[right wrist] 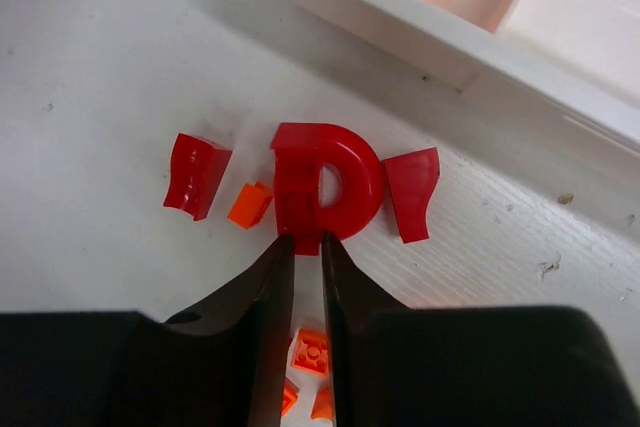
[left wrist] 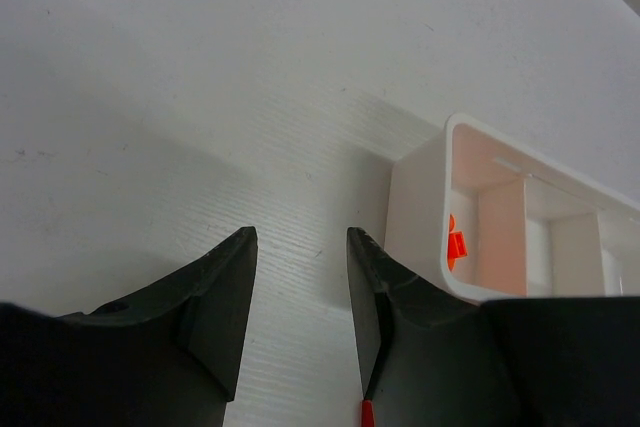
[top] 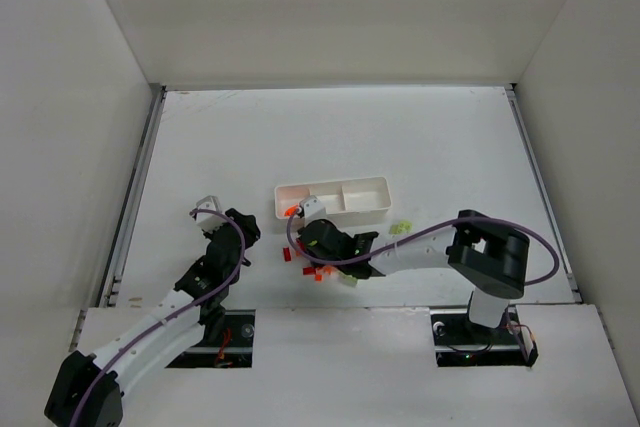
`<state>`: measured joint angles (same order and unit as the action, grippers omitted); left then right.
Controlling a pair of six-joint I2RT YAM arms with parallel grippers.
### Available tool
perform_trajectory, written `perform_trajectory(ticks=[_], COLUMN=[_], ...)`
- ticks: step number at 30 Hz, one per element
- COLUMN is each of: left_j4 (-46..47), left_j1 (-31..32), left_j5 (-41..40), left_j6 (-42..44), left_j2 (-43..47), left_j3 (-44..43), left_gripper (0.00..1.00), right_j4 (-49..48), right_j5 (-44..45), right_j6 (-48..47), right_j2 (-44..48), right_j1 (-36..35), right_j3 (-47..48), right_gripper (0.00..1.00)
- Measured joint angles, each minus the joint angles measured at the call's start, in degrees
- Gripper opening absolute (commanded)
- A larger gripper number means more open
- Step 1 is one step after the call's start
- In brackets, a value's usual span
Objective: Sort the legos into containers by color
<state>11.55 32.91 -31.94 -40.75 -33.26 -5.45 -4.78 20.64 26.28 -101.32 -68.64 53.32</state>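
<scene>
Glossy red D-shaped lego (right wrist: 325,187) beside smooth white tray (right wrist: 400,27)

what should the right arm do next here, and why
Probably pinch and lift straight up: the right gripper has its tips at the straight edge of the red D-shaped piece, which lies on the table just short of the white tray, with smaller red pieces close on both sides.

Right gripper (right wrist: 305,239): red legos (right wrist: 325,185) crowd tips, tray (right wrist: 420,42) wall beyond. Left gripper (left wrist: 300,237): table (left wrist: 200,97) open ahead, tray at right.
</scene>
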Motion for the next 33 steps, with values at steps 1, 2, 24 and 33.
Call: perform_trajectory(ticks=[1, 2, 24, 33], left_j4=[0.04, 0.09, -0.94, -0.13], left_j1=[0.0, 0.0, -1.16, -3.76], left_j5=[0.0, 0.0, 0.26, 2.73], left_j6=[0.0, 0.0, 3.72, 4.85], left_j2=[0.0, 0.0, 7.3, 5.97], left_j3=[0.0, 0.0, -1.88, -1.38], left_gripper=[0.38, 0.38, 0.41, 0.46], right_j4=[0.04, 0.02, -0.2, -0.22], right_j5=[0.07, 0.11, 4.22, 6.14], right_j6=[0.11, 0.13, 0.37, 1.42], right_j2=[0.02, 0.09, 4.28, 0.74], right_j1=[0.0, 0.0, 2.64, 4.04], right_j3=[0.0, 0.0, -0.79, -0.79], right_gripper=[0.19, 0.19, 0.5, 0.43])
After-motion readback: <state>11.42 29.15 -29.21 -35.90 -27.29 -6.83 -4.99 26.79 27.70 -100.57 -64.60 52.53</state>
